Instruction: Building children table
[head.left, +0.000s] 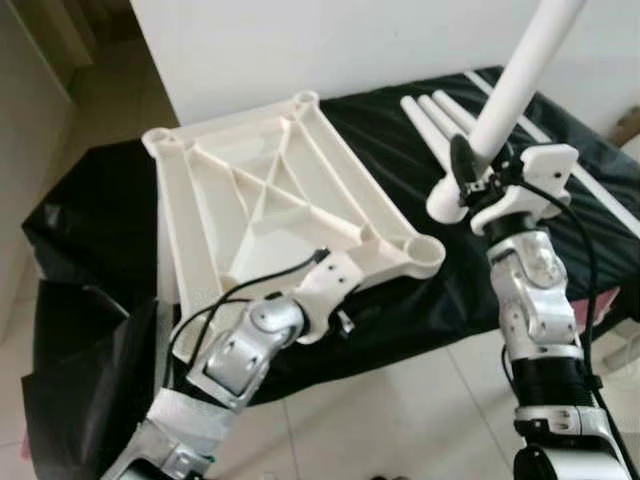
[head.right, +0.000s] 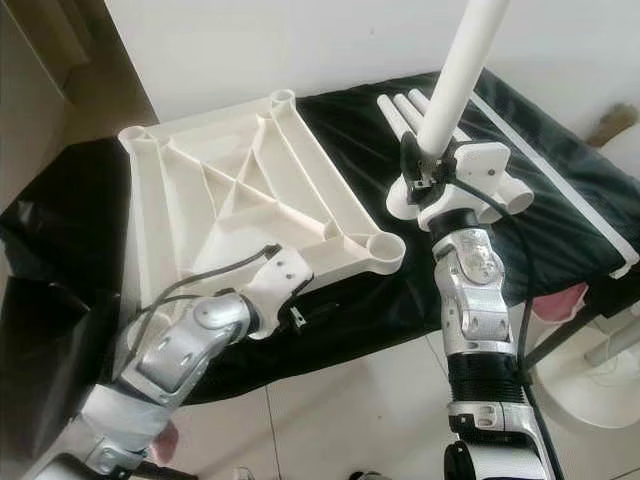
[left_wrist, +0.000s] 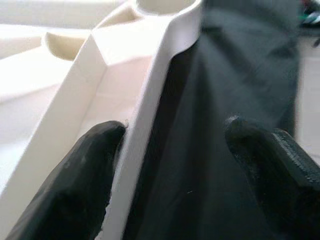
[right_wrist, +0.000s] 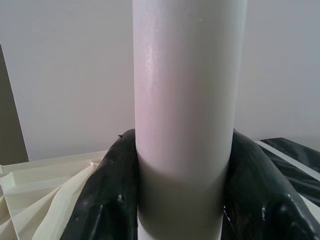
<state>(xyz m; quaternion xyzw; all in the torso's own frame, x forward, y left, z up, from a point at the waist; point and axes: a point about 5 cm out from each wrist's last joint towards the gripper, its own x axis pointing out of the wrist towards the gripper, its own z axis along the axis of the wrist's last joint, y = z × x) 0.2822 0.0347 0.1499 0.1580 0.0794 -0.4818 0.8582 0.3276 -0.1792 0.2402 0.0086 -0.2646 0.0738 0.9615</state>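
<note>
White plastic tabletop (head.left: 270, 195) lying upside down, ribs up, on black cloth (head.left: 420, 170) across centre and left of frame, three round corner sockets showing, nearest one (head.left: 428, 252) at centre right. Left gripper (left_wrist: 170, 165) at the tabletop's near edge, lower centre of frame, fingers apart and straddling the rim: one finger (left_wrist: 75, 180) pressed on the inner side of the rim wall, the other (left_wrist: 272, 165) off on the cloth side, not touching the plastic. Right gripper (right_wrist: 185, 190) at centre right of frame, clamped tight on a white leg (head.right: 455, 75), a black finger hugging each side of the tube. Leg tilted, upper end running off the top right of frame, lower end beside the nearest socket and apart from it. More legs (head.left: 435, 115) lying side by side on the cloth at upper right, behind the gripped one. Pale tiled floor (head.left: 400, 410) along the bottom of frame.
</note>
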